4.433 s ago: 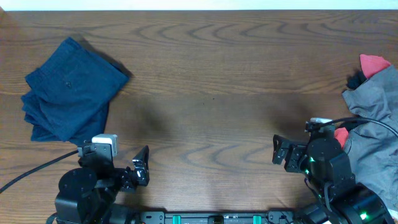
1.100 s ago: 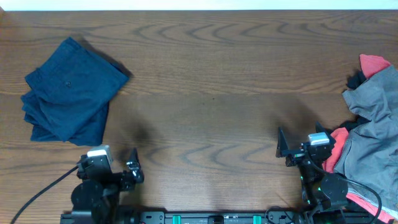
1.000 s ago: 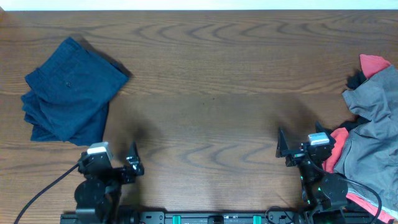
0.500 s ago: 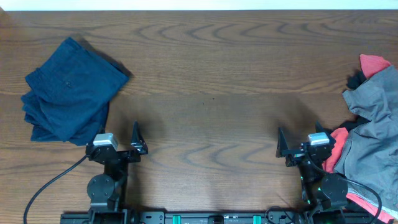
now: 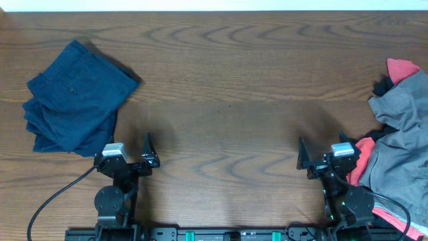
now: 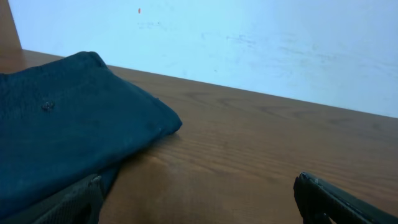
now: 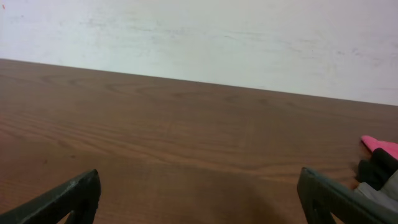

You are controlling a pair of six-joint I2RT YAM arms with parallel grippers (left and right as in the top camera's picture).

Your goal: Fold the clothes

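Note:
The dark navy-blue shorts (image 5: pixel 73 97) lie folded at the table's left, a small button showing; they also show at the left of the left wrist view (image 6: pixel 62 143). A heap of grey fabric (image 5: pixel 404 154) with coral-red parts (image 5: pixel 402 69) lies at the right edge; its pink tip shows in the right wrist view (image 7: pixel 380 146). My left gripper (image 5: pixel 148 148) is open and empty, low near the front edge, just right of the shorts. My right gripper (image 5: pixel 302 155) is open and empty, just left of the grey heap.
The brown wooden table (image 5: pixel 227 80) runs between the two piles. A pale wall (image 7: pixel 199 37) stands behind its far edge. A black cable (image 5: pixel 53 201) trails from the left arm at the front left.
The left arm has come down and turned its open gripper to face the far side. The right arm also came down earlier and has since held still.

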